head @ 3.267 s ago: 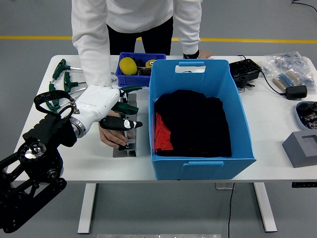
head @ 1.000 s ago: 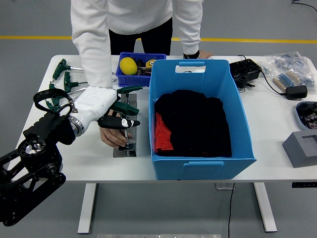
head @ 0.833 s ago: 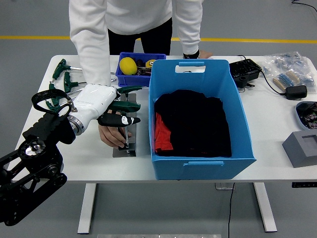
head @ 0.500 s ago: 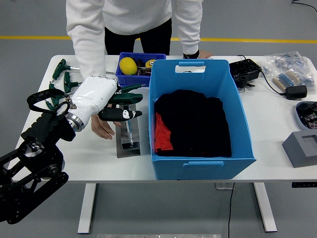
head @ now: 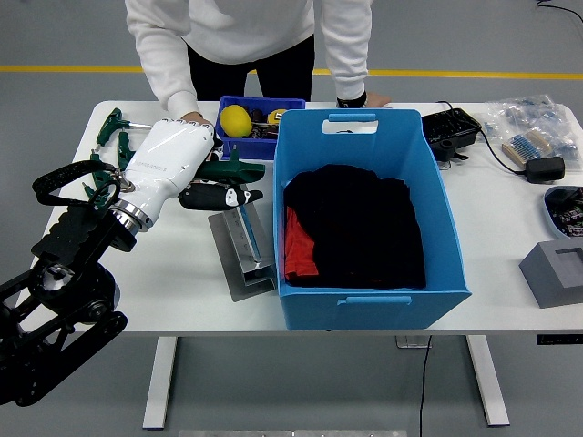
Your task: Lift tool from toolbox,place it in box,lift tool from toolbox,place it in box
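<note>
Left hand (head: 217, 185) clenched on green-handled tool (head: 232, 171), held above bench (head: 164, 273) | grey metal tool rack (head: 241, 248) tilted, touching big blue box (head: 364, 228) | box holds black and red cloth (head: 351, 228) | person's hand (head: 193, 116) seen beside small blue bin (head: 258, 127)

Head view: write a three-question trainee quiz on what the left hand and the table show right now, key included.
1. True or false: the left hand grips a green-handled tool.
2. What lies inside the big blue box? A) yellow ball B) black and red cloth C) nothing
3. Fill in: the metal tool stand sits on the table tilted toward the ____.

Key: 1 true. 2 B, black and red cloth. 3 big blue box.
</note>
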Controlling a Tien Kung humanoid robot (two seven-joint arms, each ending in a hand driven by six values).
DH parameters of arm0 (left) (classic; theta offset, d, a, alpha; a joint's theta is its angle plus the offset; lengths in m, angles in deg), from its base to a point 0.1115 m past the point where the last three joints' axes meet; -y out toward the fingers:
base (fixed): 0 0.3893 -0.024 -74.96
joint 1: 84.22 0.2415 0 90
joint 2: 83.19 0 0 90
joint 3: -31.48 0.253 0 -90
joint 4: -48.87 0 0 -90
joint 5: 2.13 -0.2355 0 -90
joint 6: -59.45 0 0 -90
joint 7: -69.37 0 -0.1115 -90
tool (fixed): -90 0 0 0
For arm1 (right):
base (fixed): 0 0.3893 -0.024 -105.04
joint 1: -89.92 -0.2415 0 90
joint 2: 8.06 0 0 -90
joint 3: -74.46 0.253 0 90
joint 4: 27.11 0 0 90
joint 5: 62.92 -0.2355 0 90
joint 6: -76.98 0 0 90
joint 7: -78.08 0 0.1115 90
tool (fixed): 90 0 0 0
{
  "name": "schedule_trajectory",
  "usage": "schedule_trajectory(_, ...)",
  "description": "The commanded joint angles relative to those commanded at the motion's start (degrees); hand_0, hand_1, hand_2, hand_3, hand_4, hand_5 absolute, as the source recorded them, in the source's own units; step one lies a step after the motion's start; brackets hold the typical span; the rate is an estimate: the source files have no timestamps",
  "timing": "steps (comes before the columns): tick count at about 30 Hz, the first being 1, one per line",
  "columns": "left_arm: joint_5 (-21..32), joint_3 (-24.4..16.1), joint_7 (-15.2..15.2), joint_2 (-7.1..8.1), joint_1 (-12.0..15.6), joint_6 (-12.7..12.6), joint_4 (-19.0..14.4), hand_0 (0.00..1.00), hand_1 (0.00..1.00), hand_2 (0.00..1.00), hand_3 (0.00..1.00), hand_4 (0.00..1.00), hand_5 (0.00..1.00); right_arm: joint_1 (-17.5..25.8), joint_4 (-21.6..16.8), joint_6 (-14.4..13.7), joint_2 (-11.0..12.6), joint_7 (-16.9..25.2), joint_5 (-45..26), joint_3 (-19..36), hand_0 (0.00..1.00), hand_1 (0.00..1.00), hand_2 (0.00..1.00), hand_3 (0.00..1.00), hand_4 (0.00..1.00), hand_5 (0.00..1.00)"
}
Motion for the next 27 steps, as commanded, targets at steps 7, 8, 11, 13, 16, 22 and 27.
schedule_trajectory(7,0.28,0.10,0.10,0.60,-1.00,-0.41,-0.24,0.159,0.002,0.006,0.027,0.774,0.493,-0.03,0.00,0.02,0.08,0.11,-0.16,-0.18,0.706,0.672,0.743,0.618,0.873,0.785)
schedule_trajectory(8,0.27,0.15,0.18,0.69,-1.13,-0.41,-0.28,0.159,0.002,0.006,0.027,0.774,0.493,-0.04,0.00,0.03,0.10,0.13,-0.19,-0.21,0.706,0.672,0.743,0.618,0.873,0.785)
schedule_trajectory(11,0.47,0.33,-0.04,1.11,-1.90,0.00,-0.59,0.159,0.002,0.006,0.027,0.774,0.493,-0.08,0.00,0.00,0.08,0.17,-0.43,-0.46,0.706,0.672,0.743,0.618,0.873,0.785)
schedule_trajectory(13,0.50,0.35,-0.06,1.31,-2.21,0.14,-0.82,0.154,0.002,0.005,0.024,0.757,0.468,-0.07,0.00,-0.01,0.06,0.19,-0.48,-0.47,0.707,0.673,0.744,0.617,0.872,0.784)
schedule_trajectory(16,0.64,0.42,-0.27,1.74,-3.08,0.63,-1.26,0.154,0.002,0.005,0.024,0.757,0.468,-0.09,0.00,-0.04,0.03,0.15,-0.26,-0.23,0.707,0.673,0.744,0.617,0.872,0.784)
schedule_trajectory(22,0.82,1.03,-0.76,3.16,-5.52,1.16,-2.32,0.145,0.002,0.002,0.022,0.746,0.457,-0.11,0.00,-0.11,0.06,0.00,0.31,0.18,0.706,0.673,0.743,0.617,0.872,0.784)
schedule_trajectory(27,1.22,1.14,-0.61,4.78,-7.58,2.09,-3.88,0.137,0.002,0.002,0.019,0.731,0.430,-0.11,0.00,-0.19,0.10,-0.14,1.08,0.96,0.706,0.672,0.743,0.616,0.872,0.784)
